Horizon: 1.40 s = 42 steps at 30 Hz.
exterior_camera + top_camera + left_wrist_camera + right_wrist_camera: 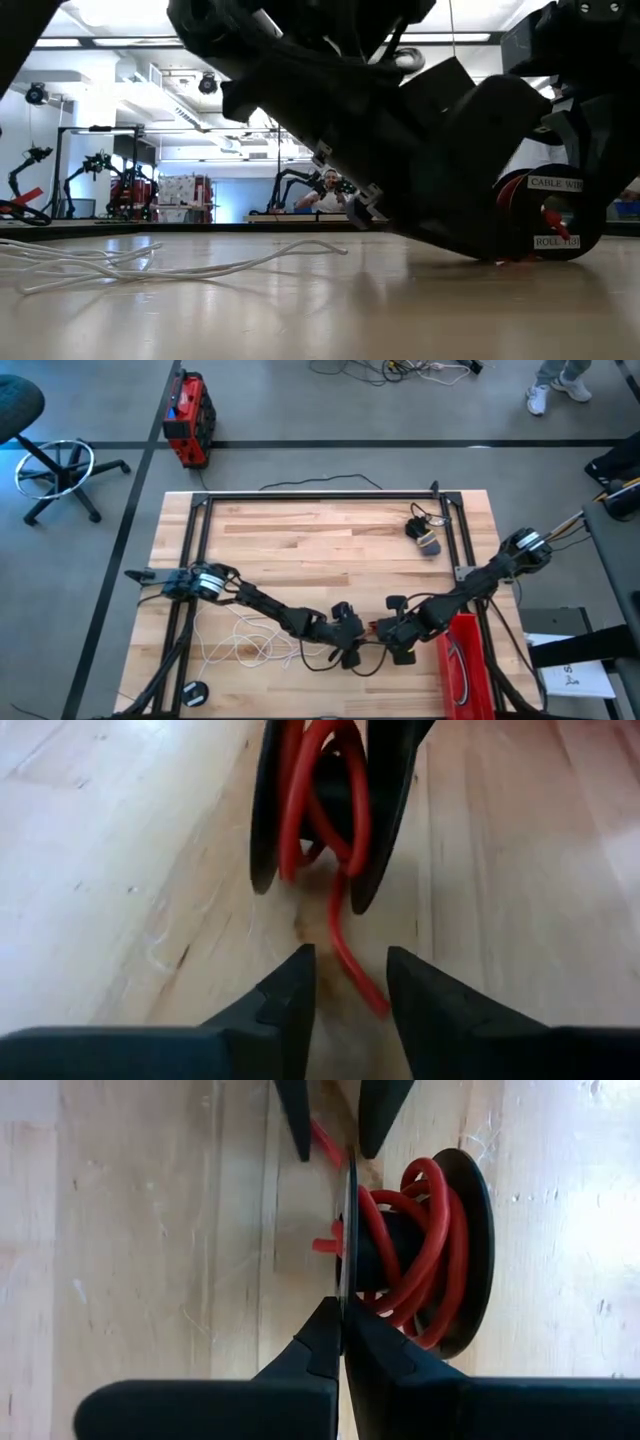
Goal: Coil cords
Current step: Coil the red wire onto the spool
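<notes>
Two grippers meet at your red cord (340, 935). Right gripper (342, 1345) pinches the black spool (440, 1250) rim. Left gripper (345, 982) is narrowly open, with the loose cord end running straight between its fingers.

Red cord (420, 1250) wound in several uneven loops around the dark hub of a black two-flanged spool (470, 1250), standing on edge near the front middle of the counter, with one loose red tail trailing off along the wood. White cord (240, 645) lying uncoiled in loose, tangled loops at the front left of the counter. Black cord (425, 530) gathered in a small bundle near the back right corner, well apart from both.
</notes>
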Each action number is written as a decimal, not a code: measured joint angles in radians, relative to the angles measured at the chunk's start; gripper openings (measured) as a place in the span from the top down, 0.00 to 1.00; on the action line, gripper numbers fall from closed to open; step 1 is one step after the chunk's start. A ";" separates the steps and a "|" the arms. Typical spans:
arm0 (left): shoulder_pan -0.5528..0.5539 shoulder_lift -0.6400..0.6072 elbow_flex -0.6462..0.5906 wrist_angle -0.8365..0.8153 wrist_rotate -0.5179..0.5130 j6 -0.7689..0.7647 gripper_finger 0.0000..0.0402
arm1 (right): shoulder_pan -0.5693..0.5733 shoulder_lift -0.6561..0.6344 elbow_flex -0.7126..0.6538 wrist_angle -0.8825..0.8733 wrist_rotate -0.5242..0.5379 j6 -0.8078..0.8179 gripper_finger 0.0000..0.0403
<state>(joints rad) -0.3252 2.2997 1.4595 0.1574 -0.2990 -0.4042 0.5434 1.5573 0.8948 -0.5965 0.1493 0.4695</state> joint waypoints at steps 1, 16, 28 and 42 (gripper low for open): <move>0.000 0.003 0.001 -0.007 -0.004 -0.001 0.72 | 0.000 -0.002 0.000 0.000 0.000 0.000 1.00; -0.003 -0.062 0.000 -0.267 -0.032 0.056 1.00 | 0.007 -0.033 0.000 -0.057 0.005 0.007 1.00; -0.003 -0.078 -0.001 -0.335 -0.033 0.111 1.00 | 0.010 -0.036 0.000 -0.102 -0.042 0.021 1.00; -0.006 -0.122 -0.010 -0.351 -0.027 0.167 0.91 | 0.012 -0.021 -0.005 -0.116 -0.075 0.031 1.00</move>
<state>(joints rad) -0.3309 2.1779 1.4492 -0.1937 -0.3260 -0.2377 0.5556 1.5367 0.8902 -0.7125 0.0742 0.5007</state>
